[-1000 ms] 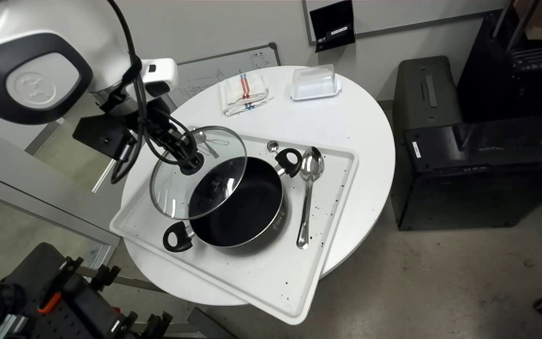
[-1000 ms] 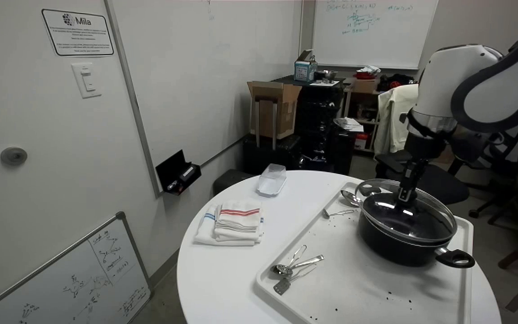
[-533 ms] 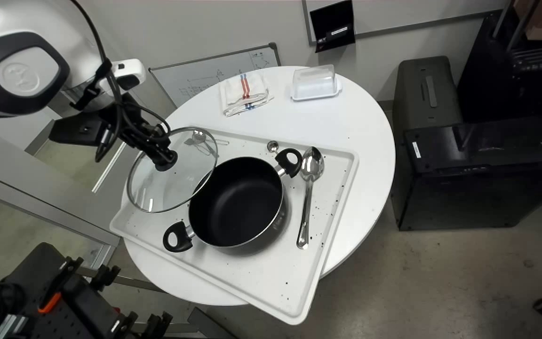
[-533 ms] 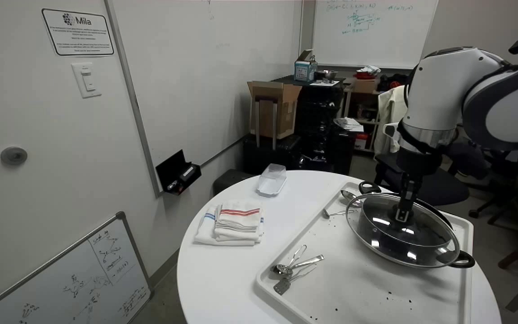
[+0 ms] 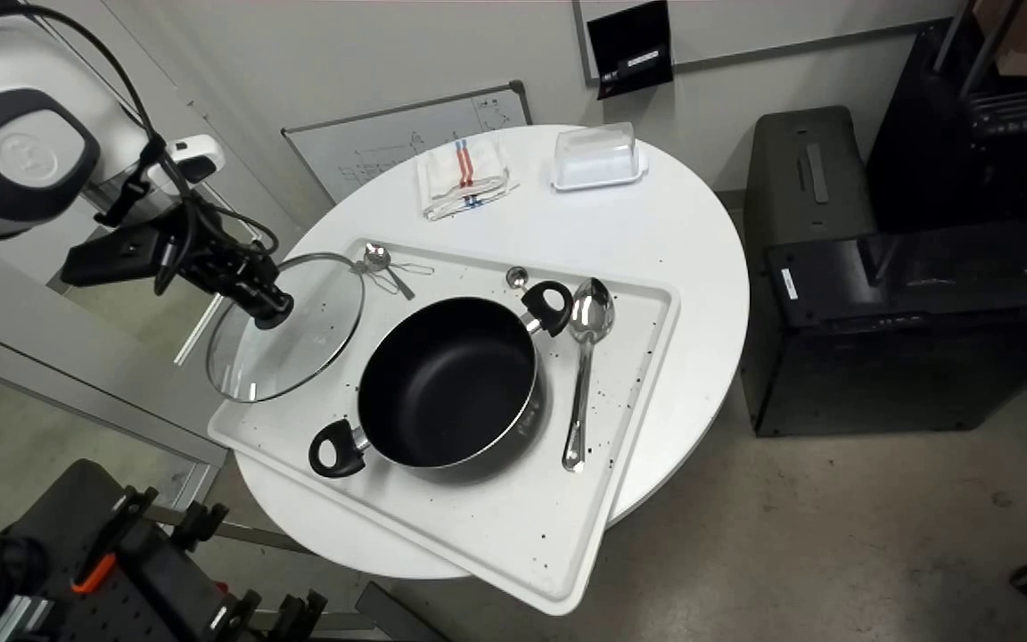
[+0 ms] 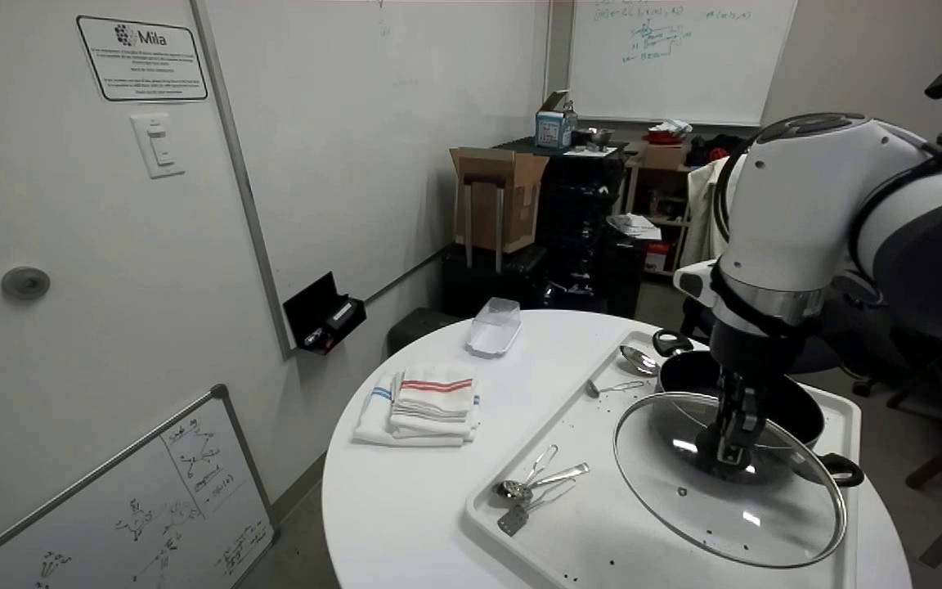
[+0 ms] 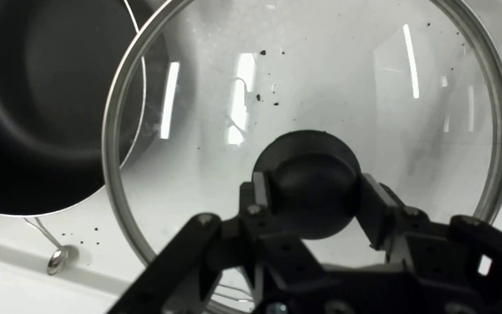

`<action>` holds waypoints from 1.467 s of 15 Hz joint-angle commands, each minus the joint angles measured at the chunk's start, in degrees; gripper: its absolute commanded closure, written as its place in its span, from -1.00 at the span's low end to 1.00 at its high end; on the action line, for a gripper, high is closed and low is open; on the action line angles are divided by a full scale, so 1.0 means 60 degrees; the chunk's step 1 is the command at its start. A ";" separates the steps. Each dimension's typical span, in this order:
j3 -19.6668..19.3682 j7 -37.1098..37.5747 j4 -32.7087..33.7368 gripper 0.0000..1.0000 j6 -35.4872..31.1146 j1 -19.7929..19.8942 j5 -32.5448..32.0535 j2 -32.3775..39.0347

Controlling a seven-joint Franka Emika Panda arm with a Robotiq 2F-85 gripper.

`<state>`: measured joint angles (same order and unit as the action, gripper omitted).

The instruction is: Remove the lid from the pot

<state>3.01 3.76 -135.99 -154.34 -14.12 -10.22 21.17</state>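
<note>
The lid is a clear glass disc (image 5: 326, 325) with a thin metal rim. In an exterior view it hangs over the left part of the tray, beside the pot. It also shows in front of the pot in an exterior view (image 6: 667, 499) and fills much of the wrist view (image 7: 320, 87). My gripper (image 7: 314, 192) is shut on the lid's dark knob, one finger on each side. The gripper shows in both exterior views (image 5: 268, 308) (image 6: 733, 446). The black pot (image 5: 451, 383) stands uncovered on the tray; the lid's edge overlaps its rim in the wrist view (image 7: 59, 87).
The white tray (image 5: 513, 535) holds a large metal spoon (image 5: 587, 357) right of the pot and small metal utensils (image 6: 532, 491) near a corner. Folded towels (image 6: 434, 405) and a clear-covered dish (image 5: 598, 160) lie on the round white table (image 5: 674, 232).
The held lid has moved off the pot, leftward in an exterior view and nearer the camera in an exterior view. The arm moved with it. The pot has stayed in place.
</note>
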 commanded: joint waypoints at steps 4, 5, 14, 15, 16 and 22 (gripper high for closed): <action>-0.0073 0.0472 0.0585 0.50 -0.0824 -0.0532 -0.0316 0.1144; -0.0102 0.0476 0.0679 0.50 -0.0900 -0.0592 -0.0295 0.1336; -0.1136 0.1149 0.2109 0.50 -0.1030 -0.1440 -0.0275 0.3570; -0.1220 0.1193 0.2238 0.50 -0.1022 -0.1516 -0.0269 0.3741; -0.1279 0.1231 0.2357 0.50 -0.1014 -0.1572 -0.0251 0.3895; -0.1464 0.1370 0.2651 0.50 -0.1022 -0.1811 -0.0213 0.4389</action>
<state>-4.37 9.91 -121.49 -160.03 -23.36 -10.65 46.07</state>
